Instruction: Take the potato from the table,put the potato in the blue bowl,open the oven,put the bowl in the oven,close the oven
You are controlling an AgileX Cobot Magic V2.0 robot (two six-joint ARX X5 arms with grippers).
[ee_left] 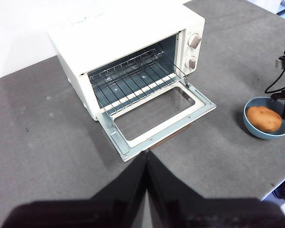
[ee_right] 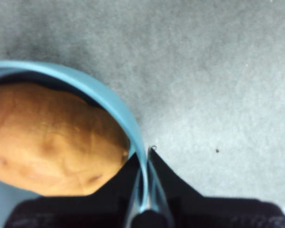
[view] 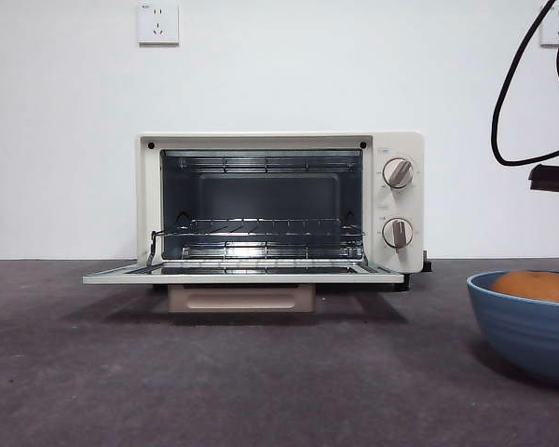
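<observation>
I have the right gripper (ee_right: pixel 145 187) with its jaws pinched on the bowl (ee_right: pixel 109 102) rim, one inside, one outside; the potato (ee_right: pixel 47 137) lies in it, on the table (view: pixel 214 382) well to the side of the oven (view: pixel 279 200). The door (ee_left: pixel 156 116) lies flat open, rack (ee_left: pixel 133 78) bare. I'd lift level, clear the door's edge, then slide in low. The left gripper (ee_left: pixel 147 164) waits clenched and empty, facing the door. A cable (view: pixel 508 93) hangs near.

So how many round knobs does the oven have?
2, both on the oven's front panel beside the open door: the upper knob and the lower knob straight below it. No others show.
</observation>
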